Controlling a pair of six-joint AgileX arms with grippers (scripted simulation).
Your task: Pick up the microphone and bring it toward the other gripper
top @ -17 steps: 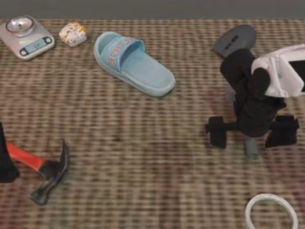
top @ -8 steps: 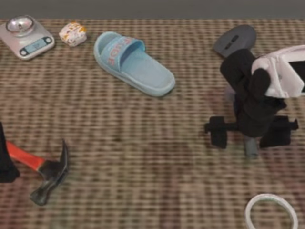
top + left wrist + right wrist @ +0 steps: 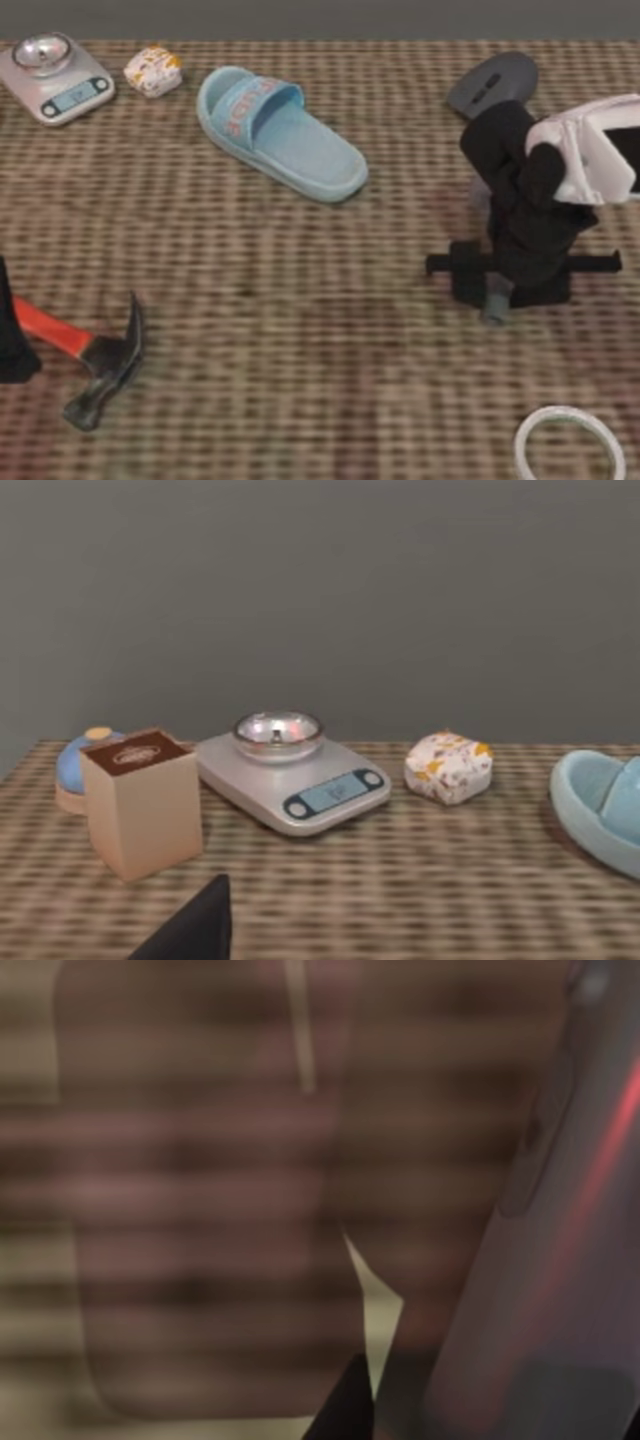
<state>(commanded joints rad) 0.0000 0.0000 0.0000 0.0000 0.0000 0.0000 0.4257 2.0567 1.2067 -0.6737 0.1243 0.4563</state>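
Microphone: its grey handle end (image 3: 495,305) pokes out below the right gripper (image 3: 510,285), right side of the table, in front of the grey computer mouse (image 3: 492,82); head hidden under the arm
Right wrist view: only here the handle (image 3: 520,1260) fills the frame close up
Right gripper: fingers pinched onto the handle
Left gripper: parked at the left edge (image 3: 10,330) beside the hammer (image 3: 95,355); fingers' state unclear
Left wrist view: only here a carton (image 3: 140,800) and a bell (image 3: 80,765) show beside the kitchen scale (image 3: 295,770)
Scale bowl: contents unclear
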